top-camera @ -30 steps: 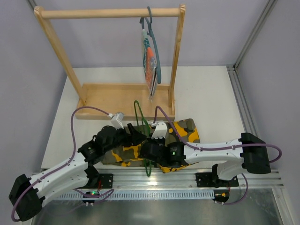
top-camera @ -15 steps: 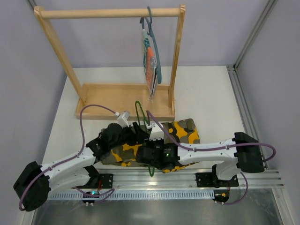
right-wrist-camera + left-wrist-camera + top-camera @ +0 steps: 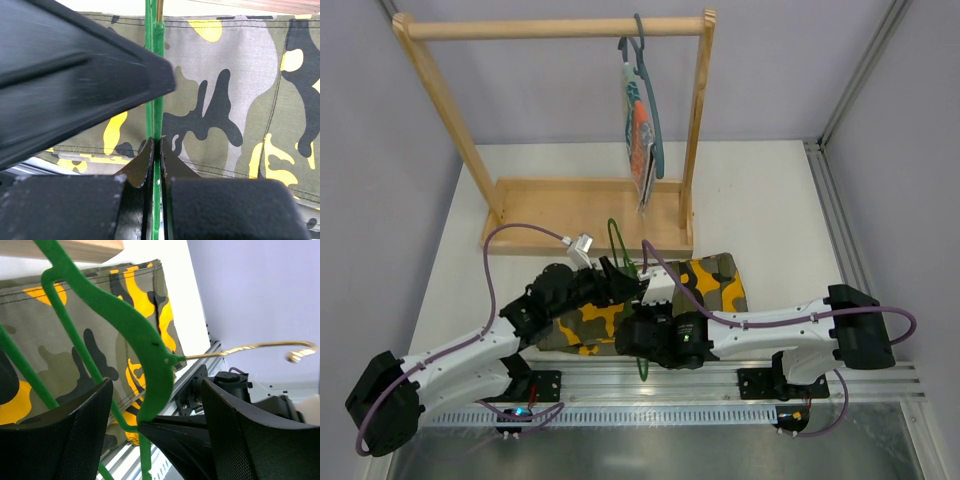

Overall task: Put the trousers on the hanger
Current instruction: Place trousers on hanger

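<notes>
While right pincer (image 3: pixel 156 145) clamps hanger (image 3: pixel 158 60), trousers (image 3: pixel 240 75) lie along near edge of table (image 3: pixel 770 200)

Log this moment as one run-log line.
right end effector: shut on hanger | left end effector: open around hanger | trousers: lying flat, not on hanger
</notes>
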`<state>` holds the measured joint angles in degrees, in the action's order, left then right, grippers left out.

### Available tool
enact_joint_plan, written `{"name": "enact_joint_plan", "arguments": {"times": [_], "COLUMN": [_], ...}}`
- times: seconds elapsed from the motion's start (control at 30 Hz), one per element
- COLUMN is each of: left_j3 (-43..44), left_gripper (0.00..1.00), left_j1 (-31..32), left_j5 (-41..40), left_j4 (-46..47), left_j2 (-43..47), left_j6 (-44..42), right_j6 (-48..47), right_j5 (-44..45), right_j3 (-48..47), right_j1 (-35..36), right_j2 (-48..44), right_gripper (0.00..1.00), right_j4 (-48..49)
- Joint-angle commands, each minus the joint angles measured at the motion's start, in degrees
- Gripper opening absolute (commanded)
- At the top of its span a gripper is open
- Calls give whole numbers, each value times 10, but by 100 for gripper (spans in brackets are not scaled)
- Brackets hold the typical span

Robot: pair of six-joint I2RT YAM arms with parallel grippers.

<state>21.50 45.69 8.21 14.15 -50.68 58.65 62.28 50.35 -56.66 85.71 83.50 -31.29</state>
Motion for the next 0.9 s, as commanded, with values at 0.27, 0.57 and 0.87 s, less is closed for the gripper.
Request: {"name": "enact_joint_plan", "arguments": {"times": [0.27,0.57,0.87], "left_j3": [-3,8,11], "left_gripper": [66,56,10], "left_j1": [2,1,1], "left_j5": [21,25,23], "left_j4": [55,50,32], "left_j2": [-50,-90,-94], "left_j6": [-3,-10,-12], "right_j6": [-8,-19,-4], "right_j5": [39,43,27], "right_j3": [-42,-78,-78], "right_j1": [3,9,12], "right_j2": [2,34,42], "right_gripper": [4,4,8], "right_j4": [6,-17,-19]}}
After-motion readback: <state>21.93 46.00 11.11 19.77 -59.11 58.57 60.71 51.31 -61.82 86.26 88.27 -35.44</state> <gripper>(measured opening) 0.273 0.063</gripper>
